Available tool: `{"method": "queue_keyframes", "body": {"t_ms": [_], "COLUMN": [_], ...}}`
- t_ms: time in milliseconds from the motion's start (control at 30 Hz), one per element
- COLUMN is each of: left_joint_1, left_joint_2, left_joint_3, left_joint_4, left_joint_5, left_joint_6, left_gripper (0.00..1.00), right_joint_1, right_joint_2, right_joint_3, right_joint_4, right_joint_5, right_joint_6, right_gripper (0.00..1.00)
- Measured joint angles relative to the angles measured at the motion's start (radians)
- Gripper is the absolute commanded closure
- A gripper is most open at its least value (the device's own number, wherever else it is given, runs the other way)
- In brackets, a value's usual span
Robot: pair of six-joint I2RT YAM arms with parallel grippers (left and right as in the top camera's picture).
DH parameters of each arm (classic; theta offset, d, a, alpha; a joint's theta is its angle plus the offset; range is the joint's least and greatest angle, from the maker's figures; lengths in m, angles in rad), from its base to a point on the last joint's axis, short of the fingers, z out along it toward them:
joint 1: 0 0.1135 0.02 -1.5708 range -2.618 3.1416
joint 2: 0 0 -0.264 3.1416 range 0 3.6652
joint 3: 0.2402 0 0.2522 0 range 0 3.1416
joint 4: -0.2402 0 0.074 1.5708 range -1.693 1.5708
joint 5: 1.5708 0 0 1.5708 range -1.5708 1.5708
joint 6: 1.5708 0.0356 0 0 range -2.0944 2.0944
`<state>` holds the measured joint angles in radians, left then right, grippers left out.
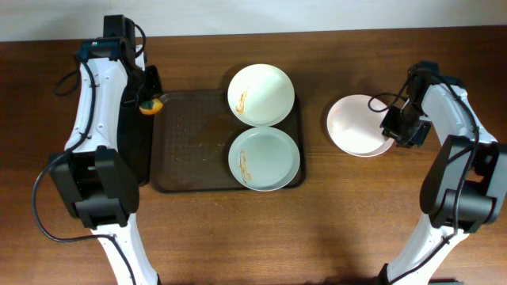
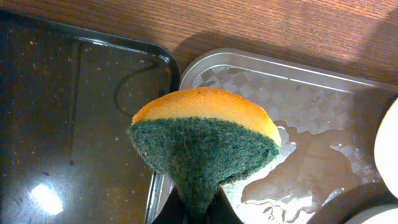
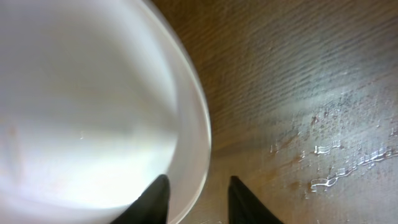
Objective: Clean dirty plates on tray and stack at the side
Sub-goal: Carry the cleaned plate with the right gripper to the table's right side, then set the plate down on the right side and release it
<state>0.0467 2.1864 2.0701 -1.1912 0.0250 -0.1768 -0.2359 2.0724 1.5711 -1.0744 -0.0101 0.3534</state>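
tray point(image 1: 190, 146): dark brown, mid-table; holds two plates in its right half, and its left half is speckled and bare
far plate point(image 1: 261, 95): on the tray's far right corner, rim overhanging the tray edge; an orange-brown streak on its left side
near plate point(image 1: 264, 158): on the tray just in front of the far plate, the two rims almost touching; a streak low on its left side
side plate point(image 1: 358, 125): on the table point(image 1: 341, 214) right of the tray, apart from it; looks plain white
black tray point(image 1: 143, 154): narrow, lying against the tray's left edge and mostly under the left arm; contents cannot be told
left arm: stretched along the black tray, wrist over the tray's far left corner
left gripper point(image 1: 150, 99): clenched on a sponge point(image 2: 205, 149), yellow side away from the fingers and green side toward them; the sponge hangs over the seam between the two trays, well apart from both tray plates
right arm: reaches in from the right, wrist low at the side plate's right rim
right gripper point(image 3: 198, 180): fingers parted, released; the side plate's rim runs between them, one finger over the plate, the other over the wood, with a gap visible beside the rim
table by the right gripper: a few wet marks on the wood
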Motion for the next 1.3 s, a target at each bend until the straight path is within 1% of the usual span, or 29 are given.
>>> {"method": "queue_keyframes", "body": {"t_ms": [100,200,267,333,533,700,867,967,1100,1167,1200,1300], "left_joint_1": [0.0,0.0,0.0,0.0,0.0,0.0,0.0,0.0,0.0,0.0,0.0,0.0], "left_joint_2": [0.0,0.0,0.0,0.0,0.0,0.0,0.0,0.0,0.0,0.0,0.0,0.0], "left_joint_3": [0.0,0.0,0.0,0.0,0.0,0.0,0.0,0.0,0.0,0.0,0.0,0.0], "left_joint_4": [0.0,0.004,0.006,0.006,0.006,0.006,0.007,0.006,0.006,0.007,0.006,0.006], "left_joint_5": [0.0,0.0,0.0,0.0,0.0,0.0,0.0,0.0,0.0,0.0,0.0,0.0], "left_joint_6": [0.0,0.0,0.0,0.0,0.0,0.0,0.0,0.0,0.0,0.0,0.0,0.0], "left_gripper": [0.99,0.99,0.99,0.99,0.99,0.99,0.99,0.99,0.99,0.99,0.99,0.99], "right_joint_1": [0.003,0.019,0.057,0.117,0.356,0.485,0.533,0.549,0.553,0.553,0.554,0.561], "right_joint_2": [0.0,-0.001,-0.002,-0.002,-0.002,-0.001,-0.001,-0.001,-0.001,-0.001,-0.001,-0.001], "right_joint_3": [0.08,0.162,0.184,0.185,0.161,0.061,-0.016,-0.042,-0.061,-0.072,-0.078,-0.092], "right_joint_4": [-0.091,-0.148,-0.153,-0.161,-0.128,-0.043,0.021,0.034,0.048,0.059,0.062,0.066], "right_joint_5": [-0.077,-0.207,-0.285,-0.322,-0.319,-0.25,-0.22,-0.21,-0.206,-0.204,-0.202,-0.2], "right_joint_6": [-0.038,-0.1,-0.131,-0.154,-0.13,-0.061,-0.031,-0.014,-0.006,-0.003,0.004,0.013], "right_gripper": [0.6,0.56,0.51,0.49,0.49,0.5,0.6,0.73,0.84,0.93,0.96,0.96]}}
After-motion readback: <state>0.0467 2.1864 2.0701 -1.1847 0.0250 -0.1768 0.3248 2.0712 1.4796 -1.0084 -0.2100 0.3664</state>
